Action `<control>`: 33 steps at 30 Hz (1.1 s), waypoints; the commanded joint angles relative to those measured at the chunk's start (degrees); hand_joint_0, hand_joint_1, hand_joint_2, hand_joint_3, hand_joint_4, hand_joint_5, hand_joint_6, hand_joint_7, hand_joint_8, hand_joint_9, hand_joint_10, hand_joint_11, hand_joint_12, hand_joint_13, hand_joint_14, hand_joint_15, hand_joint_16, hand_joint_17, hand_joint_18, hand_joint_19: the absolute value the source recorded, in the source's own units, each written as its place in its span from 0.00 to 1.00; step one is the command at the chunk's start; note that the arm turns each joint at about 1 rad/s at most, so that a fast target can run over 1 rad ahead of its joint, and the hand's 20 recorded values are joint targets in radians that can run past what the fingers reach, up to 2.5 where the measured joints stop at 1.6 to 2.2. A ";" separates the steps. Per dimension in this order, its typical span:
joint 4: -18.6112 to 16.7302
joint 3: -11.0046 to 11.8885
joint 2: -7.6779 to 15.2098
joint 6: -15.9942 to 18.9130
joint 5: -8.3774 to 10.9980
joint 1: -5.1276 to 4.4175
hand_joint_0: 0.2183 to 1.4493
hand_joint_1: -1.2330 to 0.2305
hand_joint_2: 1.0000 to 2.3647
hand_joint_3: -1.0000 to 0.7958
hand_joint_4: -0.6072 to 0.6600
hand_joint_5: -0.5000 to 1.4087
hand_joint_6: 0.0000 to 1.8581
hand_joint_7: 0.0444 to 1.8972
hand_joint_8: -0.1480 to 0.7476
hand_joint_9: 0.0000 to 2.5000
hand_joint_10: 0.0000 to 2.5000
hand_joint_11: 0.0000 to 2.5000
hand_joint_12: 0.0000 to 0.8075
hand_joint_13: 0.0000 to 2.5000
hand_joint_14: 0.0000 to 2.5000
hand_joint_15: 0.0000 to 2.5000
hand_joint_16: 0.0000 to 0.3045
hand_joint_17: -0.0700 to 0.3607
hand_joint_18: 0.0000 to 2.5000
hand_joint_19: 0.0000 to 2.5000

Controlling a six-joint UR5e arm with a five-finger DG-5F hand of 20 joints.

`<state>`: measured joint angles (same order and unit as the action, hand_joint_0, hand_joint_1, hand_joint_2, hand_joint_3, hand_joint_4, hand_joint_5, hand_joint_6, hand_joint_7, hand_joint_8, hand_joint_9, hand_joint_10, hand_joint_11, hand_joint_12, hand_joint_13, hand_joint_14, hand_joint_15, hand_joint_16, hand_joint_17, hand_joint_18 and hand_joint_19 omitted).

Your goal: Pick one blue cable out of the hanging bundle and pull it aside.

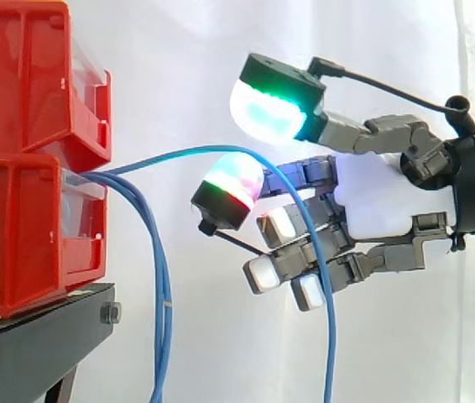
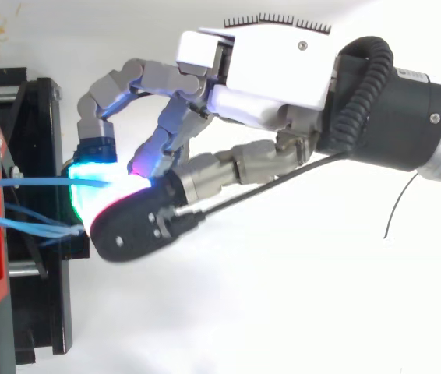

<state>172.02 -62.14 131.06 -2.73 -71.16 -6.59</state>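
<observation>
At mid-frame, the grey robot hand's [image 1: 380,201] curled fingers [image 1: 229,189] only loosely hook one thin blue cable [image 1: 331,361], which could slide off when pulled.

Side view: two red bins [image 1: 19,126] are being kept stacked at 9 o'clock | lower bin is being carried by a black stand [image 1: 36,344] at 7 o'clock | a bolt head [image 1: 111,314] is being shown on the stand's edge | everything is being backed by a white curtain [image 1: 221,50]
</observation>
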 commanded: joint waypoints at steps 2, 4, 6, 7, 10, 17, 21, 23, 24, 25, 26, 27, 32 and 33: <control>0.07 0.00 -0.02 0.00 -0.38 0.09 0.22 0.55 0.00 0.28 0.51 0.21 0.48 0.54 0.52 0.50 0.01 0.24 0.47 0.40 0.01 0.26 0.17 0.43 0.39 0.31; 0.07 0.00 -0.02 0.00 -0.47 0.09 0.25 0.56 0.00 0.28 0.51 0.21 0.48 0.54 0.51 0.50 0.01 0.24 0.45 0.39 0.01 0.26 0.16 0.41 0.38 0.31; 0.15 0.00 -0.02 0.00 -0.47 0.17 0.27 0.52 0.00 0.28 0.51 0.21 0.48 0.54 0.52 0.50 0.01 0.24 0.45 0.39 0.01 0.26 0.15 0.41 0.37 0.32; 0.15 0.00 -0.02 0.00 -0.47 0.17 0.27 0.45 0.00 0.32 0.52 0.21 0.48 0.57 0.52 0.49 0.01 0.24 0.45 0.39 0.01 0.26 0.15 0.40 0.37 0.31; 0.07 0.00 -0.02 0.00 -0.47 0.17 0.29 0.36 0.01 0.41 0.53 0.21 0.48 0.58 0.53 0.49 0.01 0.24 0.47 0.39 0.01 0.26 0.16 0.42 0.38 0.30; 0.07 0.00 -0.02 0.00 -0.47 0.26 0.31 0.27 0.02 0.51 0.56 0.20 0.49 0.60 0.51 0.47 0.01 0.25 0.43 0.38 0.01 0.26 0.15 0.39 0.37 0.30; 0.07 0.00 -0.02 0.00 -0.47 0.26 0.32 0.26 0.02 0.51 0.57 0.21 0.49 0.60 0.51 0.47 0.01 0.25 0.42 0.38 0.01 0.26 0.14 0.39 0.37 0.30; 0.07 0.00 -0.02 0.00 -0.47 0.26 0.32 0.25 0.02 0.52 0.57 0.21 0.49 0.60 0.51 0.47 0.01 0.25 0.42 0.38 0.01 0.26 0.14 0.39 0.37 0.30; 0.07 0.00 -0.02 0.00 -0.47 0.26 0.32 0.25 0.02 0.52 0.57 0.21 0.49 0.60 0.51 0.47 0.01 0.25 0.42 0.38 0.01 0.26 0.14 0.39 0.37 0.30; 0.07 0.00 -0.02 0.00 -0.47 0.26 0.32 0.25 0.02 0.52 0.58 0.21 0.49 0.61 0.51 0.47 0.01 0.25 0.42 0.38 0.01 0.26 0.14 0.39 0.37 0.30; 0.07 0.00 -0.02 -0.09 -0.47 0.26 0.32 0.25 0.02 0.53 0.58 0.21 0.49 0.61 0.51 0.47 0.01 0.25 0.42 0.38 0.01 0.26 0.14 0.39 0.37 0.30; 0.07 0.00 -0.02 -0.09 -0.47 0.26 0.32 0.25 0.02 0.53 0.58 0.21 0.49 0.61 0.51 0.47 0.01 0.25 0.42 0.38 0.01 0.26 0.14 0.39 0.37 0.30; 0.07 0.00 -0.02 -0.17 -0.47 0.26 0.31 0.25 0.02 0.54 0.58 0.21 0.49 0.62 0.52 0.47 0.01 0.25 0.42 0.37 0.01 0.26 0.14 0.39 0.36 0.30; 0.15 0.00 0.07 -0.17 -0.47 0.26 0.31 0.25 0.02 0.54 0.58 0.21 0.49 0.62 0.52 0.47 0.01 0.25 0.42 0.37 0.01 0.26 0.14 0.39 0.36 0.30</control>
<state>172.10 -62.14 131.05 -2.85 -71.63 -6.33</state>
